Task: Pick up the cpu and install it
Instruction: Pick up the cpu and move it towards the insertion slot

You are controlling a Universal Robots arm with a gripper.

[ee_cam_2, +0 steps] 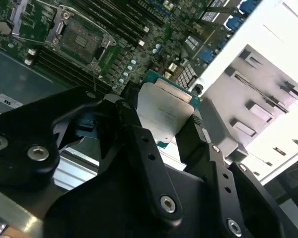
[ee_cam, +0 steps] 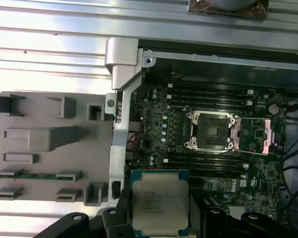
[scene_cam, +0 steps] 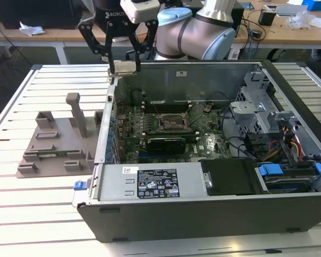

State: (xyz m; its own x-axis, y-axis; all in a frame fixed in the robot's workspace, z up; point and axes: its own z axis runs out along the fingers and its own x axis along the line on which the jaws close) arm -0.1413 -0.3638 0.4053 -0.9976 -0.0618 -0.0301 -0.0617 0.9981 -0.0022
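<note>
Holding the cpu (scene_cam: 124, 67) by two opposite edges, the gripper (scene_cam: 124, 63) is clamped on it above a corner of the open computer case (scene_cam: 214, 214), at the exterior view's left. The open socket (ee_cam: 212, 130) lies well apart on the motherboard (ee_cam: 159, 119). The chip is judged light, stiff and flat with a fragile underside, so its thin edges are the safest hold.

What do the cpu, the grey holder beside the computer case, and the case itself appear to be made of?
The cpu: a matte silvery metal lid on a green board, judging by its dull sheen and green edge. The grey holder: probably moulded or printed plastic, uniformly matte. The computer case: likely painted sheet metal, dark outside, thin bent walls.
</note>
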